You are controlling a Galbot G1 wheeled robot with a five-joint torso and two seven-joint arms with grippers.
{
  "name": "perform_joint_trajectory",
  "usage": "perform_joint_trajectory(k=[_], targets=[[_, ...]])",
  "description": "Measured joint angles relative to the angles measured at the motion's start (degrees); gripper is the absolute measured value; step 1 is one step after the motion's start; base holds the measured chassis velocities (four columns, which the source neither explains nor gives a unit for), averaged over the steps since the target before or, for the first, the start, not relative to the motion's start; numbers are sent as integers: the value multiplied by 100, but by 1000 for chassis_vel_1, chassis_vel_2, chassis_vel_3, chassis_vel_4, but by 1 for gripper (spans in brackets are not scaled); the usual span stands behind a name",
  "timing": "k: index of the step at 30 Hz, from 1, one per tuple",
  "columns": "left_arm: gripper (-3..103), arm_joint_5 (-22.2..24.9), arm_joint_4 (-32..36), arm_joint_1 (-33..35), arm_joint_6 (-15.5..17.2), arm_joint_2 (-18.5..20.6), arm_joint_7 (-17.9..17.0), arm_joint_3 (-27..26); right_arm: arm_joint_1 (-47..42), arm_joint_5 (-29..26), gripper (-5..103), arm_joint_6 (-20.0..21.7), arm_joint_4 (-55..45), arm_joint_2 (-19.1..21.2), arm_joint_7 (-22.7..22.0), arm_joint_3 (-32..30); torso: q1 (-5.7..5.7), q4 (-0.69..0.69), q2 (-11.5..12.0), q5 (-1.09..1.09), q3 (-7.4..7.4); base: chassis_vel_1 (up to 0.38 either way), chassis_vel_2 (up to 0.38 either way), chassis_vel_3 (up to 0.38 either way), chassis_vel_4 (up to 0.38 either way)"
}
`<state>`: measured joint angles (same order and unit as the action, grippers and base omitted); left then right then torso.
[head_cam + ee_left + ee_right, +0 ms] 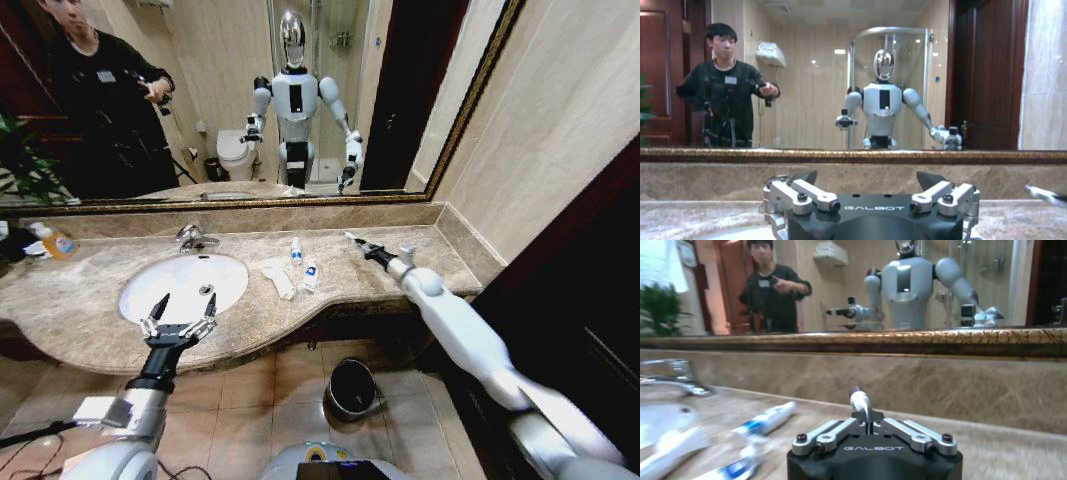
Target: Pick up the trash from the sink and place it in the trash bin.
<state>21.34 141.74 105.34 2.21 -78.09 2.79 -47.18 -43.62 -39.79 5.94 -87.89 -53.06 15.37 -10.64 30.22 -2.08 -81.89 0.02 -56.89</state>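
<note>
The white oval sink (230,268) is set in the beige marble counter. The trash lies on the counter just right of it: crumpled white paper (280,277) and two small white bottles with blue labels (297,250) (311,275); the right wrist view shows a bottle (767,420) and the paper (667,455) too. My right gripper (362,246) (867,416) hovers low over the counter right of these, shut on a white stick (860,401). My left gripper (180,318) (870,187) is open over the sink's front rim. The black trash bin (352,388) stands on the floor below.
A chrome faucet (192,238) sits behind the basin. An orange bottle (57,242) stands at the counter's far left. A mirror backs the counter and a wall closes its right end. The bin stands on tiled floor in front of the cabinet.
</note>
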Motion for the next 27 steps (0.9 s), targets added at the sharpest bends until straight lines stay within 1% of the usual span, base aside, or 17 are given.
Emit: perform_joint_trajectory(k=[2, 4, 5, 6, 7, 8, 9, 11, 13, 14, 17, 18, 20, 21, 24, 25, 27], targets=[[100, 0, 0, 0, 0, 0, 1, 1, -504, -14, 1, -62, -459, 88, -30, -229, 0, -2, 0, 1, 0, 0, 0, 0, 0], [100, 0, 0, 0, 0, 0, 0, 0, -1377, -16, 1, -87, -1123, 129, -81, -729, -1, -2, 0, -2, 0, 0, 0, 0, 0], [100, 0, 0, 0, 0, 0, 0, 0, -1377, -16, 1, -87, -1123, 129, -81, -729, -1, -2, 0, -2, 0, 0, 0, 0, 0], [100, 0, 0, 0, 0, -1, 0, 0, -1680, 31, 1, -102, -1340, 105, -86, -921, 0, -3, 0, -5, 1, 0, 0, 0, 0], [100, 0, 0, 0, 0, 0, 1, 1, -1867, 68, 1, -112, -1455, 82, -86, -1019, -1, -3, 0, -4, 1, 0, 0, 0, 0], [100, 0, 0, 0, 0, -1, 0, 0, -2421, 234, 1, -213, -1692, -6, -47, -1231, -1, -3, 0, -3, 0, 0, 0, 0, 0], [100, 0, 0, 0, 0, -1, 0, 0, -2421, 234, 1, -213, -1692, -6, -47, -1231, -1, -3, 0, -3, 0, 0, 0, 0, 0], [100, 0, 0, 0, 0, 0, 1, 1, -2850, 405, 1, -357, -1801, -125, 47, -1368, 0, -3, 0, -1, 0, 0, 0, 0, 0], [100, 0, 0, 0, 0, 0, 1, 1, -3506, 613, 1, -646, -1872, -339, 242, -1557, -1, -2, 0, -2, 0, 0, 0, 0, 0], [100, 0, 0, 0, 0, 0, 1, 1, -3506, 613, 1, -646, -1872, -339, 242, -1557, -1, -2, 0, -2, 0, 0, 0, 0, 0], [100, 0, 0, 0, 0, 0, 0, 1, -3977, 859, 1, -966, -1807, -630, 433, -1671, -1, -3, 0, -4, 0, 0, 0, 0, 0], [100, 0, 0, 0, 0, 0, 0, 1, -3977, 859, 1, -966, -1807, -630, 433, -1671, -1, -3, 0, -4, 0, 0, 0, 0, 0], [100, 0, 0, 0, 0, -1, 0, 1, -4219, 997, 1, -1154, -1615, -876, 592, -1720, 0, -3, 0, -3, 0, 0, 0, 0, 0], [100, 0, 0, 0, 0, -1, 0, 1, -4219, 997, 1, -1154, -1615, -876, 592, -1720, 0, -3, 0, -3, 0, 0, 0, 0, 0], [100, 0, 0, 0, 0, 0, 0, 1, -4337, 1160, 1, -1352, -1168, -1138, 791, -1731, 0, -3, 0, -4, 0, 0, 0, 0, 0], [100, 0, 0, 0, 0, 0, 0, 1, -4337, 1160, 1, -1352, -1168, -1138, 791, -1731, 0, -3, 0, -4, 0, 0, 0, 0, 0], [100, 0, 0, 0, 0, 0, 0, 1, -4232, 1279, 1, -1501, -550, -1354, 923, -1691, 0, -2, 0, -2, 0, 0, 0, 0, 0]])
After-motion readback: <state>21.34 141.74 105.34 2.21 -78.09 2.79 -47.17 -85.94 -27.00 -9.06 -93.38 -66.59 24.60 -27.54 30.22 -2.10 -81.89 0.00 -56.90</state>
